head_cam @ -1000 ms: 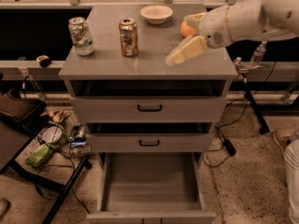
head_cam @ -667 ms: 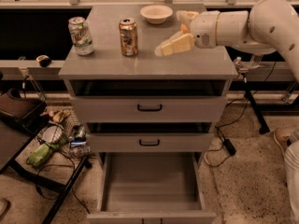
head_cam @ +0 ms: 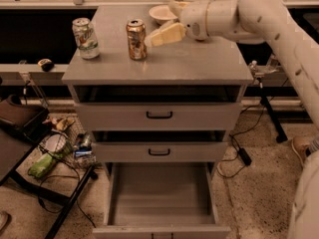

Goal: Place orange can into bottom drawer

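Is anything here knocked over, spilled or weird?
Nothing spilled; the orange can and white-and-green can stand upright. The bottom drawer is pulled out, and clutter litters the floor. The gripper hovers beside the orange can.

Upright orange can [head_cam: 136, 40], open bottom drawer [head_cam: 159, 195]
The can is standing on the cabinet top [head_cam: 199, 63], the gripper [head_cam: 168, 21] hovering spread-fingered just beside it; the grey drawer is sitting pulled out below.

On the bench [head_cam: 199, 66] the orange can [head_cam: 136, 39] stands right of the other can [head_cam: 85, 38], the bowl [head_cam: 158, 15] behind. The gripper [head_cam: 159, 25] hovers just right of the orange can. Down low, the bottom drawer [head_cam: 159, 195] juts forward under the two upper drawers [head_cam: 159, 116].
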`<state>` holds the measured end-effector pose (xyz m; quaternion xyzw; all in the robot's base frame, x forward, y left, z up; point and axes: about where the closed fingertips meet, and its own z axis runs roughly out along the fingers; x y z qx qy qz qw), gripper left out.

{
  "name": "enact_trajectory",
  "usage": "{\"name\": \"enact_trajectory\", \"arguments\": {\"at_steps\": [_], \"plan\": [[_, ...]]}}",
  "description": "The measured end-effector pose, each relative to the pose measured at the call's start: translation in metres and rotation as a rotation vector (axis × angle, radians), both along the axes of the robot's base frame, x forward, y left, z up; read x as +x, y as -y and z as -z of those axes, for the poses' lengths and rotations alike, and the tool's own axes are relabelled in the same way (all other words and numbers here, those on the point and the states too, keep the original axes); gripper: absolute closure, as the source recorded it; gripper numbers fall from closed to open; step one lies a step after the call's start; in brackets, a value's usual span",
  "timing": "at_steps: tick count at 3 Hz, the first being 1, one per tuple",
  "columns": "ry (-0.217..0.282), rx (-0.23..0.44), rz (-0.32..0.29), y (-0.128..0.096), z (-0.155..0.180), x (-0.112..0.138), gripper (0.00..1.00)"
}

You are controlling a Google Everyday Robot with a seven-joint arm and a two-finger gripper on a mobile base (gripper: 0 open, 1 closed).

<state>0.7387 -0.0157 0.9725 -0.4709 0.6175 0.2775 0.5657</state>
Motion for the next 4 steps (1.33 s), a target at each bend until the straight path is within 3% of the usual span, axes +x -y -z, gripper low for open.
{"name": "enact_trajectory", "arguments": {"at_steps": [1, 2, 4], "plan": [[-0.037, -0.109, 0.025, -0.029, -0.004, 0.026, 0.00], [-0.065, -0.132, 0.025, -0.055, 0.000, 0.051, 0.00], [-0.129, -0.064, 0.009, -0.084, 0.027, 0.081, 0.00]]}}
